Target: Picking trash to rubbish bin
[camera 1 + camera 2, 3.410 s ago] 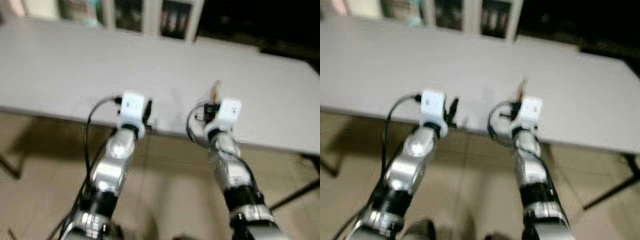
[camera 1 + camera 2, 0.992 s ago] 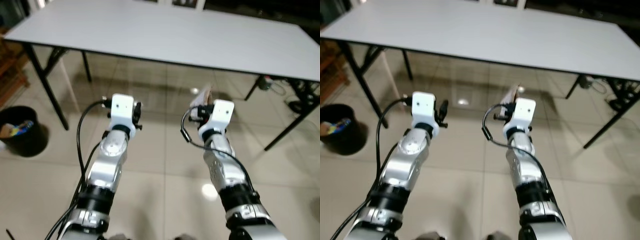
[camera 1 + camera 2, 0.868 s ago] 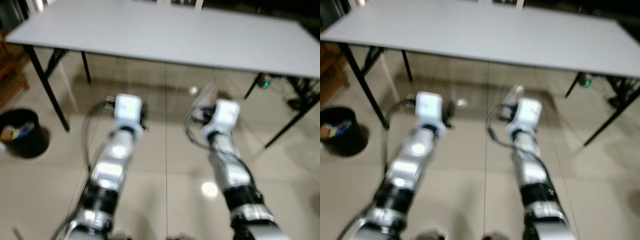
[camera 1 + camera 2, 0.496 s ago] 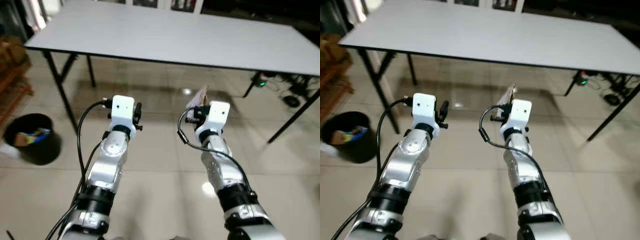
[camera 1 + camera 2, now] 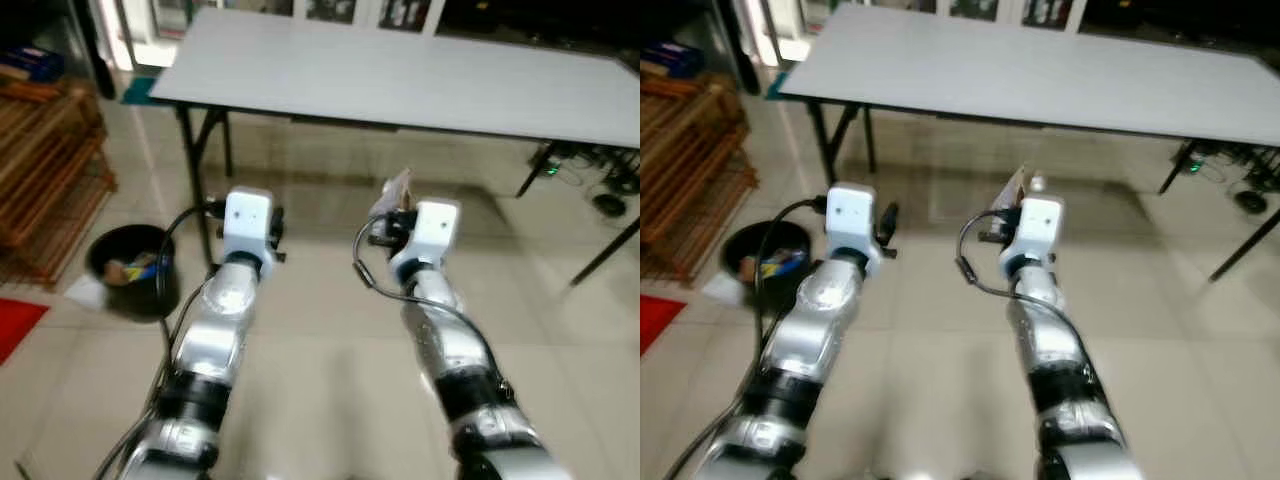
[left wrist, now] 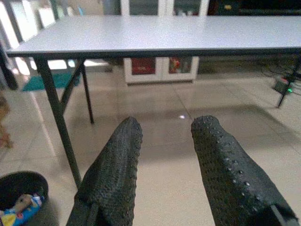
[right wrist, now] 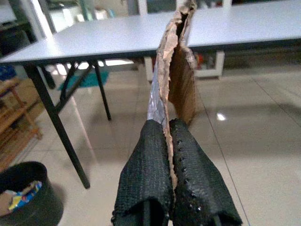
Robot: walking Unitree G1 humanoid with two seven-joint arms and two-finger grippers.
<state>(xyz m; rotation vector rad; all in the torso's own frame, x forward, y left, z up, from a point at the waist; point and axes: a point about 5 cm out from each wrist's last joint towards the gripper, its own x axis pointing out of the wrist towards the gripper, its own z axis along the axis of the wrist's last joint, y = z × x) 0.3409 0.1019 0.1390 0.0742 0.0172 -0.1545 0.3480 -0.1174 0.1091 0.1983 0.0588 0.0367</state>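
My right gripper [image 7: 170, 123] is shut on a flat piece of brown cardboard trash [image 7: 177, 70] with a foil lining, which sticks up past the fingertips; the same cardboard trash [image 5: 395, 192] pokes out ahead of the right wrist. My left gripper [image 6: 162, 129] is open with nothing between its fingers, held at the same height as the right. A black rubbish bin [image 5: 136, 270] with several scraps inside stands on the floor to my left, beside the table leg; the bin [image 7: 28, 197] also appears low in the right wrist view.
A long white table [image 5: 420, 80] on black folding legs [image 5: 195, 165] stretches ahead. A wooden slatted rack [image 5: 45, 170] stands far left, with a red mat [image 5: 15, 325] beside it. Cables [image 5: 600, 185] lie under the table's right end. Pale tiles [image 5: 320, 340] cover the floor.
The camera has swung left: the bin sits closer to the middle and the wooden rack and red mat have come into view. Both arms hold the same pose.
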